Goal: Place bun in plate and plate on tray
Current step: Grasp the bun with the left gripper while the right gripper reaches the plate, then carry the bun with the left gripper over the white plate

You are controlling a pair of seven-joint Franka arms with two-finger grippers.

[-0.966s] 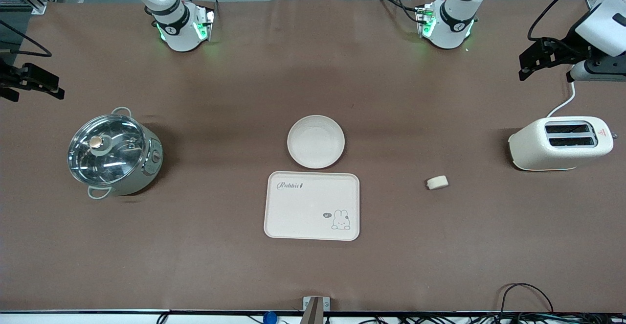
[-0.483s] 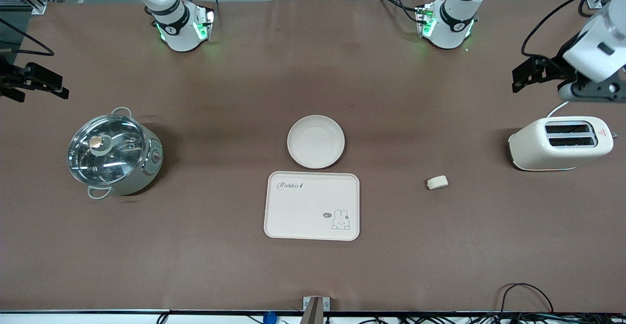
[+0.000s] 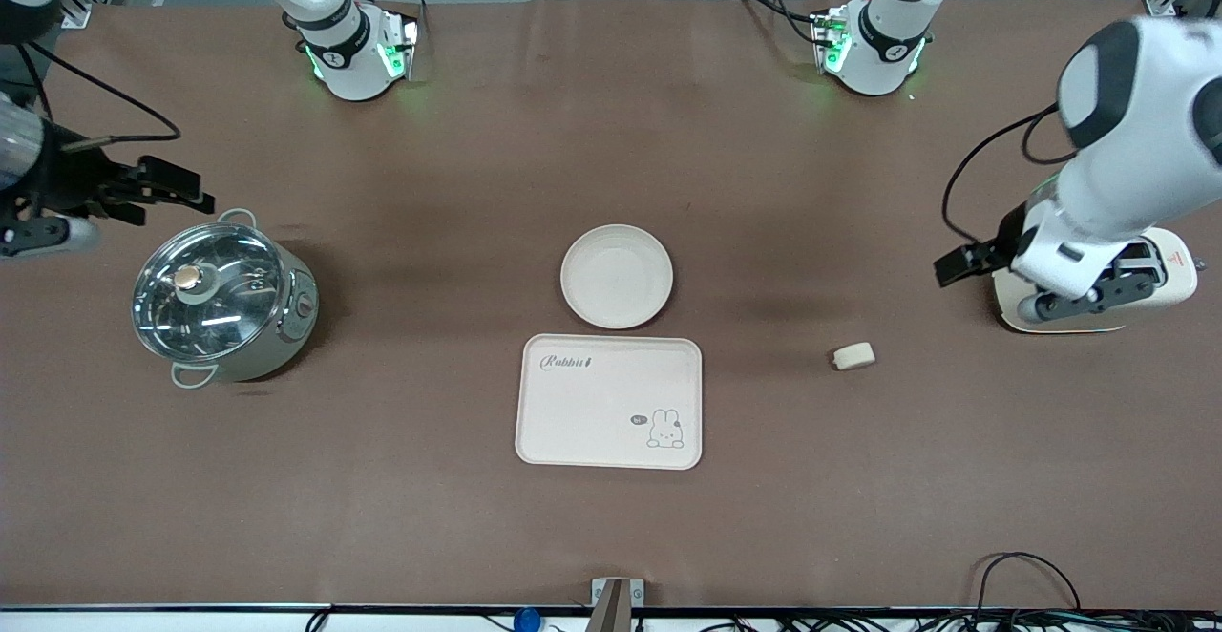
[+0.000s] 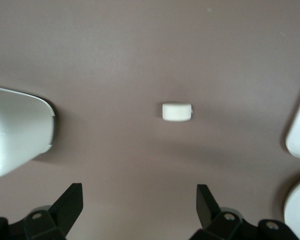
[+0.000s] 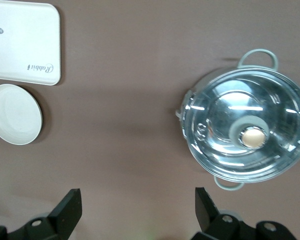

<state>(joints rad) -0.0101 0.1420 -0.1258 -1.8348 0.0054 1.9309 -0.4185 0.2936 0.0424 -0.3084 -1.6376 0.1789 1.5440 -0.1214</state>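
The bun (image 3: 853, 356) lies on the brown cloth between the tray and the toaster; it also shows in the left wrist view (image 4: 177, 112). The round plate (image 3: 617, 276) sits empty, just farther from the camera than the Rabbit tray (image 3: 609, 401), which is also empty. My left gripper (image 3: 966, 263) is open and empty in the air by the toaster, with the bun ahead of its fingertips (image 4: 137, 210). My right gripper (image 3: 167, 189) is open and empty beside the pot (image 5: 135, 210). The right wrist view shows the plate (image 5: 14, 114) and tray (image 5: 22, 42).
A steel pot with a glass lid (image 3: 220, 298) stands toward the right arm's end. A white toaster (image 3: 1169, 269) stands toward the left arm's end, partly covered by the left arm. Cables lie at the table's near edge.
Both arms have swung in from the table's ends. The left gripper came down over the toaster toward the bun. The right gripper moved in beside the pot. Nothing on the table moved.
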